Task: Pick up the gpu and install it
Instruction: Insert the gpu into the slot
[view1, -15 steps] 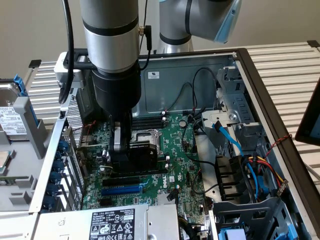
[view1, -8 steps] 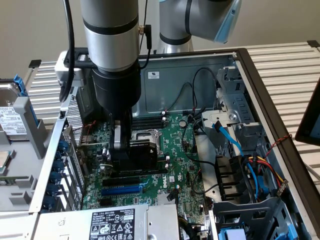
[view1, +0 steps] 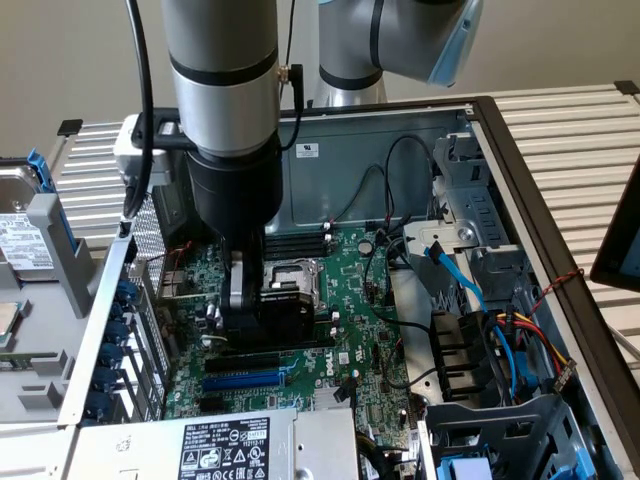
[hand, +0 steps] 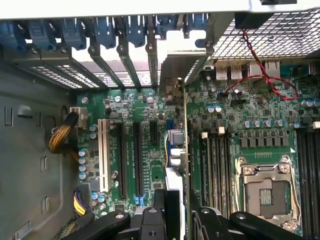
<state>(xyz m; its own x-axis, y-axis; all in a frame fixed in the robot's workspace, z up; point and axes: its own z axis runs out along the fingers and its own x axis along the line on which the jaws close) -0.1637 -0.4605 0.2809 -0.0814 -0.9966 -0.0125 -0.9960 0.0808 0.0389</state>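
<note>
GPU (view1: 290, 308) clamped in my end effector (hand: 182, 217) could, if tilted, miss the expansion slot (hand: 137, 160) and gouge the motherboard (hand: 260, 130).

gripper (hand: 182, 212) clasping gpu (hand: 185, 131) (seen edge-on), upright above motherboard (hand: 250, 112) slots, CPU socket (hand: 266, 191) nearby

Table (view1: 572, 125): pale ribbed slats, showing on both sides of load. Open computer case (view1: 380, 140) lies flat on it, dark rim along exterior view's right. 1 dark flat panel (view1: 620, 235) over slats at exterior view's right edge.
</note>
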